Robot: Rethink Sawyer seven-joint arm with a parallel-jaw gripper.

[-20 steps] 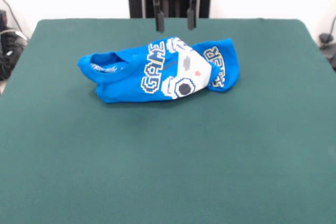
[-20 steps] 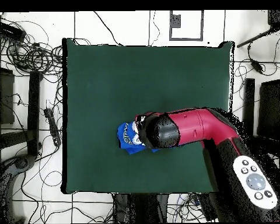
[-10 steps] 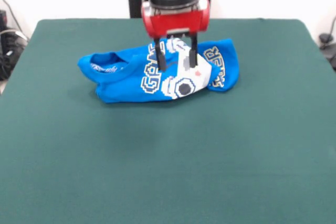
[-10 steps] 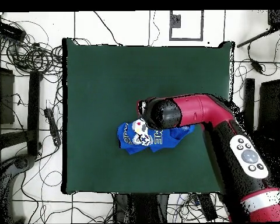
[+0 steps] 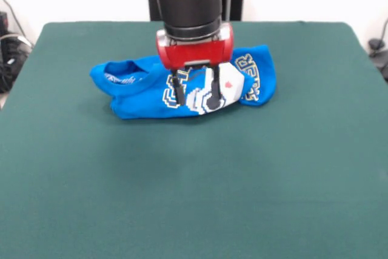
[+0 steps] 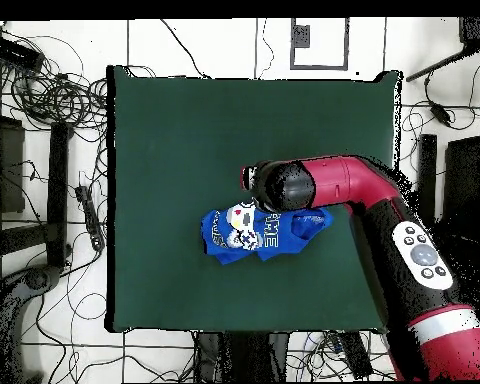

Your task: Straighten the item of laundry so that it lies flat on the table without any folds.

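Blue T-shirt (image 5: pixel 182 86) lying crumpled in a long low heap on the green worktop (image 5: pixel 194 186), well inside all 4 edges. In the front view, shirt set behind the worktop's middle, toward the far edge; in the overhead view, shirt (image 6: pixel 264 233) just below the worktop's middle. Folded over on itself, not flat: collar opening at the heap's left end in the front view, white pixel print and block letters creased across the middle and right part, the print's letters broken by folds.

Pincer (image 5: pixel 197 92) hanging straight down from the red and black arm (image 5: pixel 188 4), directly in front of the shirt's printed middle as seen from the front. 2 dark fingers (image 5: pixel 179 91) spread apart, a strip of print showing between them, nothing gripped. Fingertips above the bare worktop just in front of the heap; no contact with the cloth. In the overhead view, arm (image 6: pixel 364 195) reaching from the worktop's right side, its black wrist end covering the shirt's upper edge, pincer itself hidden beneath it.

Worktop (image 6: pixel 254 130) far larger than the shirt, green cloth bare around the heap on every side. Loose cables (image 6: pixel 44 90) on the floor left of the worktop in the overhead view.
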